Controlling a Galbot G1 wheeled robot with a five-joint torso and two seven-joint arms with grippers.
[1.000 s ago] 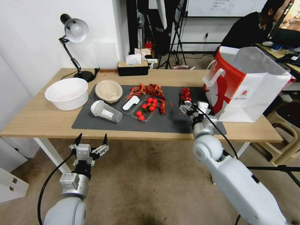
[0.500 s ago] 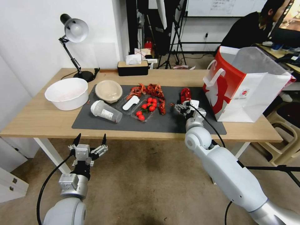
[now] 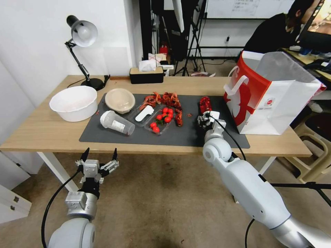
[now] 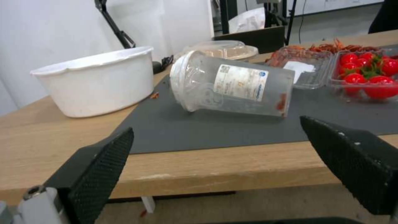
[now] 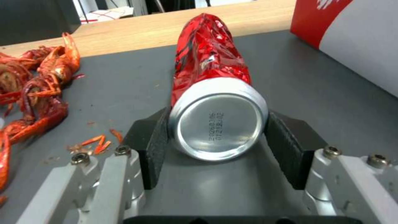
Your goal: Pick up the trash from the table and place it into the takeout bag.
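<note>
One tray [image 3: 161, 122]: tomatoes [image 3: 164, 116] | right pincer [image 5: 217, 132] pinching crushed red can [image 5: 209, 67]

A black desk lamp [image 3: 80, 38] stands at the far left corner, a black tissue box [image 3: 146, 74] beside it along the back edge. A white tub [image 3: 73, 102] sits left of red crayfish shells [image 3: 164, 99] and a clear tray of cherry tomatoes [image 3: 161, 120].
</note>
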